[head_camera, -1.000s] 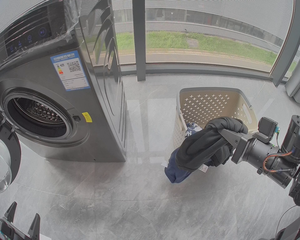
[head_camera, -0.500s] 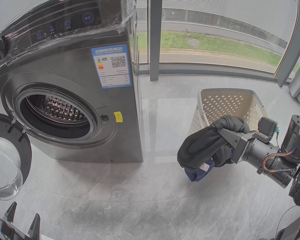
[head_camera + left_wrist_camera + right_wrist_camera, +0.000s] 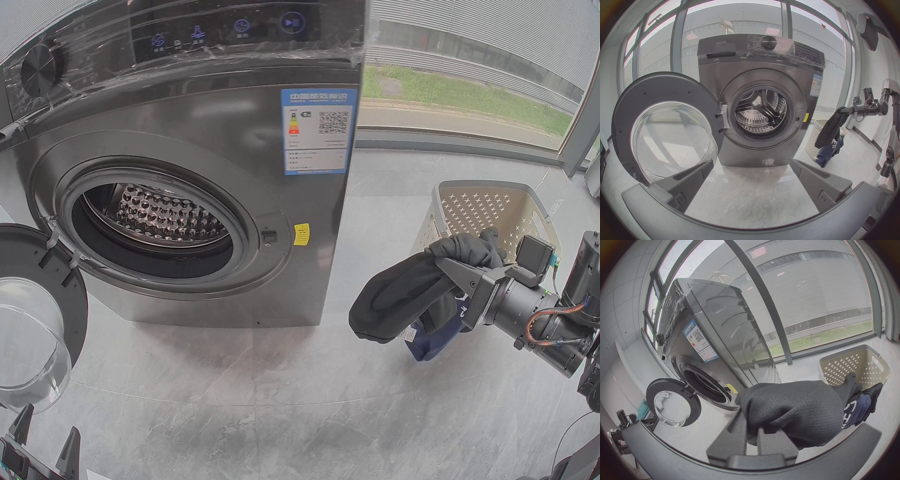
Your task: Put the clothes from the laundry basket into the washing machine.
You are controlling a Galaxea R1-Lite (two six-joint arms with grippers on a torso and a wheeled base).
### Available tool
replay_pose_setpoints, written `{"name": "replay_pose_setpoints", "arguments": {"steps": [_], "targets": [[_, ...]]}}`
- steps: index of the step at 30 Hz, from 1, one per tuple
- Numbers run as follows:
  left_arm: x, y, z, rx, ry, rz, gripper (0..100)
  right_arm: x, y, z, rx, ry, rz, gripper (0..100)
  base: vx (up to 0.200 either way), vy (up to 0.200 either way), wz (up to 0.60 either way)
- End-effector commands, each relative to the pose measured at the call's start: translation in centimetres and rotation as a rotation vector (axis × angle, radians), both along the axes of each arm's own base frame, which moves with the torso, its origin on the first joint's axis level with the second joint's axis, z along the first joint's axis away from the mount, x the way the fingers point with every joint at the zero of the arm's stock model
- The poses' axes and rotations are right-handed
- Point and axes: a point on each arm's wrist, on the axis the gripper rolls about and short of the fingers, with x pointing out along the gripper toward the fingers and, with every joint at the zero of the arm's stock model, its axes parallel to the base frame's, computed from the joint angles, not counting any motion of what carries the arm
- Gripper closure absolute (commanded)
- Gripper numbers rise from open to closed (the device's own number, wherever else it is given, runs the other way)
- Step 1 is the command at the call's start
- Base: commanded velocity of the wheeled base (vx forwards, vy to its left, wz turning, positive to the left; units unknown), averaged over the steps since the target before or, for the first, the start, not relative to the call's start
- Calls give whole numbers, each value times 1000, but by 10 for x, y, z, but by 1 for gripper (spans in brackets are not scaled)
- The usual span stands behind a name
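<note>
Head view: marble floor, window behind; right jaws clamp dark clothes, left jaws apart.

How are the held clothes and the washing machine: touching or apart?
Apart. The head view shows bare floor between the clothes and the washing machine.

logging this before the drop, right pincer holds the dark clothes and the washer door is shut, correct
Not quite. The washer door is open, swung aside on its hinge with the drum exposed; the left wrist view shows it plainly. The rest stands: the right pincer holds the dark clothes.
</note>
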Motion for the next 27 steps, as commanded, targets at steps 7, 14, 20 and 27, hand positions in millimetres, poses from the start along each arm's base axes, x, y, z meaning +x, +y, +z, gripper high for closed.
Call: {"name": "replay_pose_setpoints", "arguments": {"steps": [7,14,20,27], "targets": [[0,0,-5,-1,3,1,0,0,0,0,-1,1,0,100,-200,0,0],[0,0,-5,-1,1,0,0,0,0,-1,-3,3,0,100,-29,0,0],[0,0,-5,-1,1,0,0,0,0,-1,-3,3,2,100,0,100,0],[0,0,-5,-1,1,0,0,0,0,-1,-3,3,2,100,0,200,0]]}}
